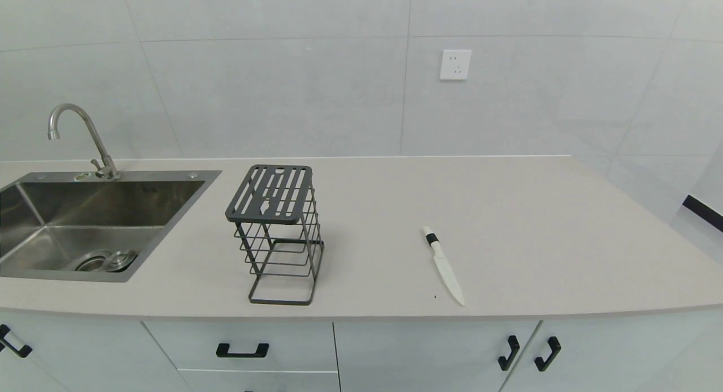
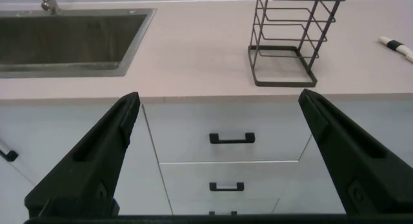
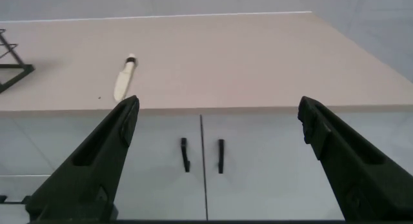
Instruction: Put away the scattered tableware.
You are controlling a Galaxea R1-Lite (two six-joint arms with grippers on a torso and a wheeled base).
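In the head view, the knife (image 1: 443, 265) lies flat on the counter (image 1: 508, 211), well apart from the rack (image 1: 277, 234) on its right. Its tip is nearer me than the rack's foot, and its handle points away from me. The sink (image 1: 101, 205) is on the rack's other side.

In the left wrist view, my left gripper (image 2: 219, 98) is spread wide and holds nothing. It hangs above counter level and nearer me than the rack (image 2: 284, 37), in front of the drawers (image 2: 231, 139). The knife's handle end (image 2: 397, 46) shows beyond the rack.

In the right wrist view, my right gripper (image 3: 219, 101) is just as wide apart and also empty. It hangs above counter level, on the far side of the knife (image 3: 124, 79) from the rack (image 3: 13, 72).

I judge the knife to be light, stiff and thin. The pale blade looks smooth, so it is probably slippery and may chip if knocked. Because it lies flat, it gives little to pinch. I would close across the handle by the dark band, which is thicker, with the right gripper, since that one is nearer. Then I would carry it blade down to a slot in the rack's top.
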